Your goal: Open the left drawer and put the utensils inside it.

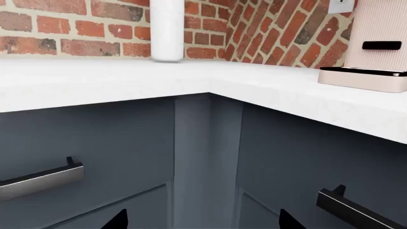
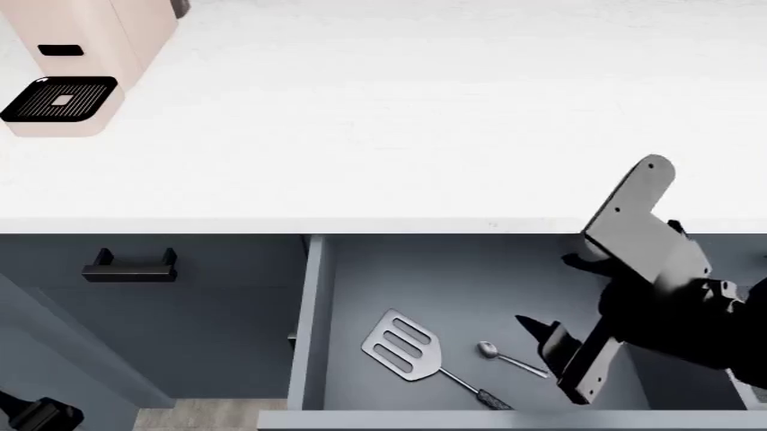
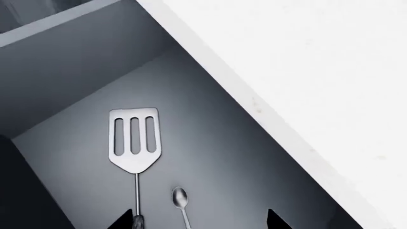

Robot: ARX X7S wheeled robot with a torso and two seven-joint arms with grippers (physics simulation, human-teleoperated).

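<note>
Right drawer open, spatula and teaspoon inside; my right gripper above them, jaws apart, empty (left gripper likewise).

Shiny metal spatula, matt grey-blue drawer.

1. My right arm wears a flat grey metal bracket with a rounded end; I see small dark screw dots on its face.
2. Behind the bracket sits a bulky black housing; black pointed fingertips project from it.
3. Each wrist view shows only 2 black finger points.
</note>
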